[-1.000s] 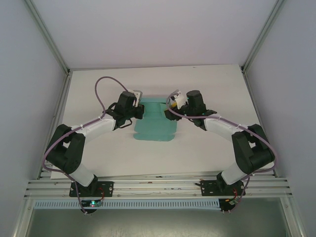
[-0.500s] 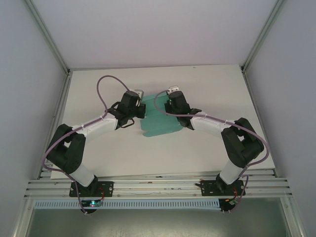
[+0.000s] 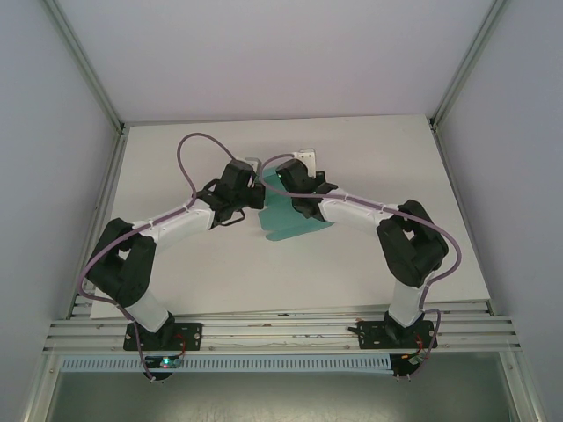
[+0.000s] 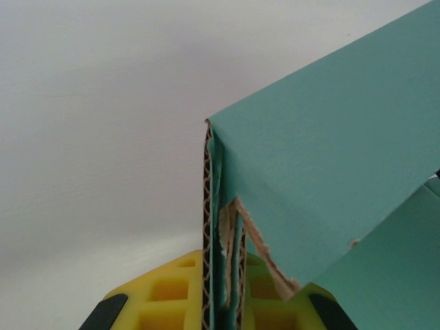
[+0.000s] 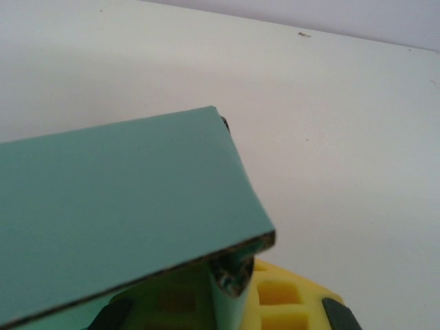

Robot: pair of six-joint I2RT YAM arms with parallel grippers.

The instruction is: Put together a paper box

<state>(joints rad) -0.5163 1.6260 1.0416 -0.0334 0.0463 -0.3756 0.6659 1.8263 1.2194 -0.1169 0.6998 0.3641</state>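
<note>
The paper box [image 3: 295, 224] is a teal-green corrugated card sheet at the table's middle, partly folded up, with its near part lying on the table. My left gripper [image 3: 257, 195] holds its left edge. In the left wrist view the yellow fingers [image 4: 172, 302] press folded card layers [image 4: 330, 151] between them, the left gripper [image 4: 223, 275] shut on them. My right gripper [image 3: 280, 189] meets the card from the right, close beside the left one. In the right wrist view the right gripper [image 5: 230, 289] pinches a card flap under a raised teal panel [image 5: 124, 192].
The white table [image 3: 176, 264] has open room on all sides of the card. Grey walls and metal posts [image 3: 88, 70] bound it at left, right and back. An aluminium rail [image 3: 281, 332] runs along the near edge. Purple cables [image 3: 189, 149] loop above both wrists.
My right gripper swung left onto the card and shut on it. The card was already partly folded up and has turned. The left gripper shifted slightly right, still gripping.
</note>
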